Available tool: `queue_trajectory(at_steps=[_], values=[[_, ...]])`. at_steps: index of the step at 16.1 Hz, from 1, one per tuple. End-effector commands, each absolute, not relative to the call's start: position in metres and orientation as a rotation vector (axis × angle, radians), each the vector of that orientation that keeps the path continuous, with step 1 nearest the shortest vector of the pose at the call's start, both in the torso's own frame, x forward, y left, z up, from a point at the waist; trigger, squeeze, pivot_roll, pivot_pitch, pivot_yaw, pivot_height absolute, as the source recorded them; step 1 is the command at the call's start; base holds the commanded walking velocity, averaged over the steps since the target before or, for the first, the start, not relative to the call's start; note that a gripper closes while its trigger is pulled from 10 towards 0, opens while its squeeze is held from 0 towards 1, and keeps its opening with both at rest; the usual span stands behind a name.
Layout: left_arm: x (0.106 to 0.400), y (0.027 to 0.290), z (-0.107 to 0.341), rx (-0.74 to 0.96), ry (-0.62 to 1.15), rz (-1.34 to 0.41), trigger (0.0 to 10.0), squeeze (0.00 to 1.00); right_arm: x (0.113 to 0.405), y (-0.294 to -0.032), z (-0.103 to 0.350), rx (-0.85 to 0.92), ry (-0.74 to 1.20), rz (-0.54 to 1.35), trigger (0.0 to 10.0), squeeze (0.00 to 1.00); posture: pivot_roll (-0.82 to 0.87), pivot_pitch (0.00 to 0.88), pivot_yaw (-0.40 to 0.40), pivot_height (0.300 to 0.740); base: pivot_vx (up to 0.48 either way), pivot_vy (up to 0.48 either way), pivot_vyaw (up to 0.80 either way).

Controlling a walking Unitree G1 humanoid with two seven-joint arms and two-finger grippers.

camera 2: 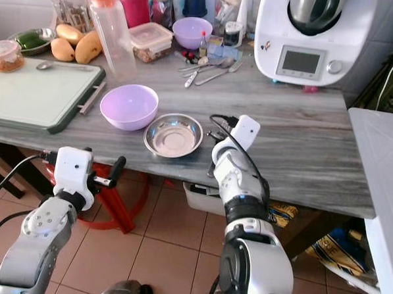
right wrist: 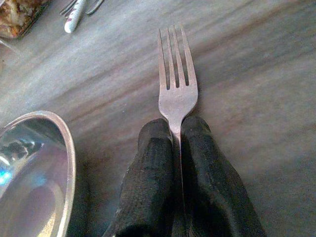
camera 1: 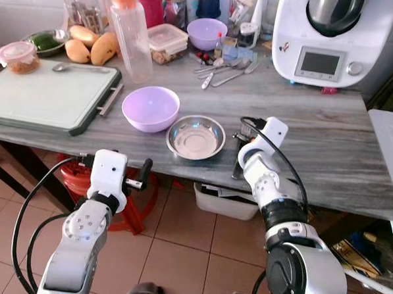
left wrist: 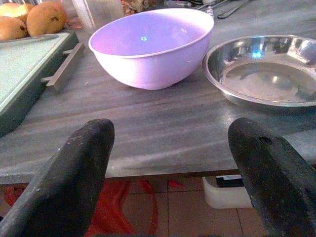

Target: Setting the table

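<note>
1. Since the job is setting the table, the right gripper (right wrist: 174, 148) being clamped on a fork (right wrist: 176, 81) makes sense: both black fingers are pinched tight on the handle, and the tines stick out ahead, low over the grey table (camera 1: 354, 162). I can't tell if the fork is actually touching the tabletop yet.

2. That fork sits just right of the steel plate (camera 1: 196, 136), which is where a fork or spoon would go in a place setting, so my guess is it's being laid down beside the dish, not picked up for something else.

3. Left gripper (left wrist: 173, 173) is wide open with nothing in it, hanging off the near table edge and aimed at the purple bowl (camera 1: 150, 108). Looks like it's waiting, or lined up for the bowl next.

4. The bowl and plate are side by side near the front edge, nearly touching, so they're basically the place setting so far.

5. Counts: one fork in the gripper, one steel plate, two purple bowls (the second bowl (camera 1: 206, 33) is back among the clutter), and a loose pile of cutlery (camera 1: 224, 68) behind, too tangled to count properly.

6. Other stuff: one green board (camera 1: 48, 93) with a spoon (camera 1: 75, 67) on it, three mangoes (camera 1: 90, 46), one tall bottle (camera 1: 131, 35), and one white cooker (camera 1: 334, 39) at the back right.
</note>
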State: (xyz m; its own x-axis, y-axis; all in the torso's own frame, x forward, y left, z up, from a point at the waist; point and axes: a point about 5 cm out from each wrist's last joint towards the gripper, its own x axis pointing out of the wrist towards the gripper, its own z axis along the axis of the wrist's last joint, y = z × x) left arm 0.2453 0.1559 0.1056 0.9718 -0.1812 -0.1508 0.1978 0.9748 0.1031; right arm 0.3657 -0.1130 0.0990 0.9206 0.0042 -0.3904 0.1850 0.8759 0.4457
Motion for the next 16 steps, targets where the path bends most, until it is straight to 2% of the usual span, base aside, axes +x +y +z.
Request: queue_trajectory(at_steps=[1, 8, 9, 10, 16], values=[[0.247, 0.155, 0.109, 0.121, 0.133, -0.195, 10.0, 0.00, 0.370, -0.107, 0.105, 0.485, 0.384, -0.079, 10.0, 0.00, 0.05, 0.027, 0.049, 0.740, 0.000, 0.000, 0.00], [0.247, 0.153, 0.107, 0.112, 0.141, -0.200, 10.0, 0.00, 0.367, -0.114, 0.096, 0.367, 0.417, -0.122, 10.0, 0.00, 0.04, 0.026, 0.041, 0.740, 0.000, 0.000, 0.00], [0.247, 0.152, 0.107, 0.111, 0.142, -0.201, 10.0, 0.00, 0.367, -0.115, 0.095, 0.371, 0.417, -0.125, 10.0, 0.21, 0.04, 0.026, 0.041, 0.740, 0.000, 0.000, 0.00], [0.247, 0.152, 0.107, 0.110, 0.143, -0.201, 10.0, 0.00, 0.367, -0.116, 0.095, 0.363, 0.415, -0.131, 10.0, 0.99, 0.04, 0.025, 0.040, 0.740, 0.000, 0.000, 0.00], [0.250, 0.151, 0.108, 0.112, 0.138, -0.201, 10.0, 0.00, 0.369, -0.117, 0.101, 0.363, 0.384, -0.138, 10.0, 1.00, 0.04, 0.018, 0.038, 0.740, 0.000, 0.000, 0.00]])
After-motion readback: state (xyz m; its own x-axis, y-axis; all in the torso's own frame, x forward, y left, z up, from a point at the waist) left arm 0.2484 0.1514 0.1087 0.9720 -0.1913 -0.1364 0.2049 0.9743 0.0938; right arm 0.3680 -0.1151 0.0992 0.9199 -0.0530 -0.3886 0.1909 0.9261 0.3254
